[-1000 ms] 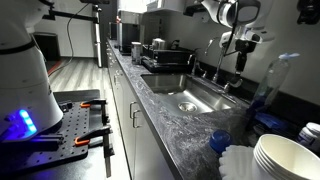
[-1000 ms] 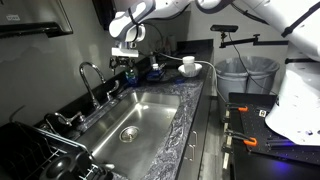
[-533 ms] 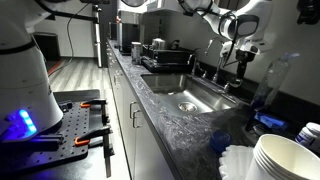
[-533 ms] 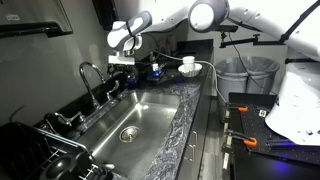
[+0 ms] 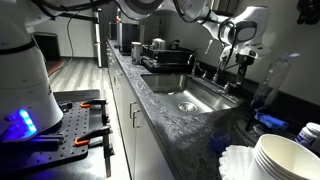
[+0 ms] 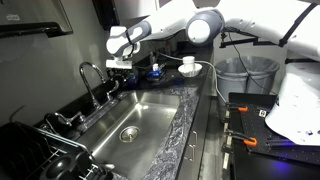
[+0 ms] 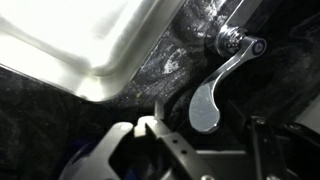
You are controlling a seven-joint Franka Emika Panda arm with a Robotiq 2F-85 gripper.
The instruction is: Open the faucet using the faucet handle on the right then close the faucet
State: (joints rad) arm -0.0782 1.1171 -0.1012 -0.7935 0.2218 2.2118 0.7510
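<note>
The faucet point(image 6: 88, 76) is a tall chrome gooseneck tap behind the steel sink point(image 6: 150, 112). The faucet handle point(image 7: 213, 92) is a short chrome lever with a paddle end, pivoting on the dark counter beside the sink's corner. In the wrist view the paddle end lies between my two fingers, near the gripper point(image 7: 205, 132), which is open. I cannot tell whether a finger touches it. In both exterior views the gripper point(image 6: 119, 70) point(image 5: 240, 64) hangs low at the back of the sink, right beside the faucet.
A dish rack with dark items point(image 6: 40, 150) stands at one end of the counter. A clear plastic bottle point(image 5: 272, 80), stacked white bowls point(image 5: 285, 158) and a white cup point(image 6: 187, 64) are at the other end. A pot point(image 5: 157, 46) stands beyond the sink.
The arm has lowered the gripper and brought it closer to the faucet handle at the back of the sink. The gripper has partly closed.
</note>
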